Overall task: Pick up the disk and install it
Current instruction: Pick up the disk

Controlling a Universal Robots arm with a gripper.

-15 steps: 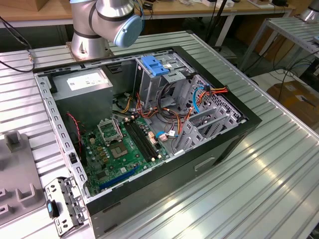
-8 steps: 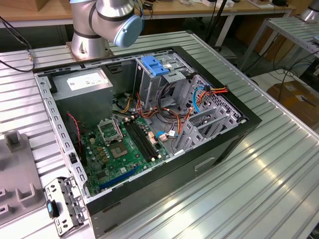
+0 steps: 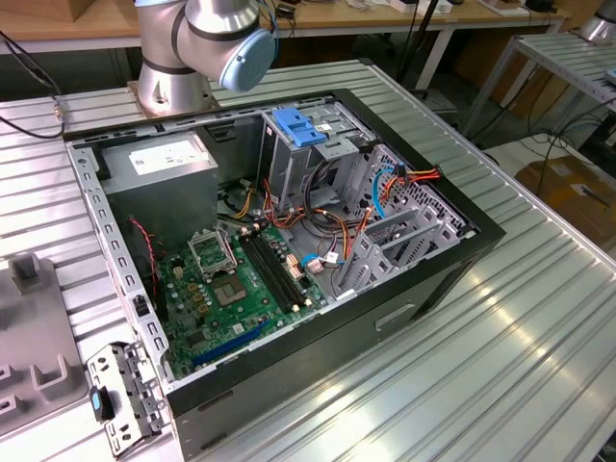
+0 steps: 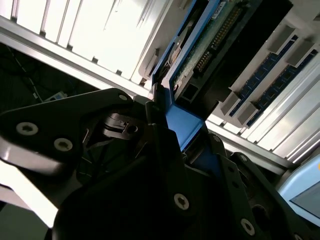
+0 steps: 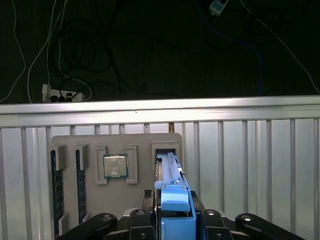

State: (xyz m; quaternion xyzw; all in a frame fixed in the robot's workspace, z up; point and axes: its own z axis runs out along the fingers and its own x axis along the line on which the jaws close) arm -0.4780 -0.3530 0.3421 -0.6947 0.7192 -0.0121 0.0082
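I read the gripper as clamped on the disk (by its blue side rail). The disk stands on edge, long axis running straight out from the jaws toward its slot in the grey tray, just beside the processor chip. In the exterior view the computer case stands open.

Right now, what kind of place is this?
Probably a robotics lab bench for computer assembly: an open computer case sits on a ribbed aluminium table beside a robot arm, and a grey tray holds a processor.
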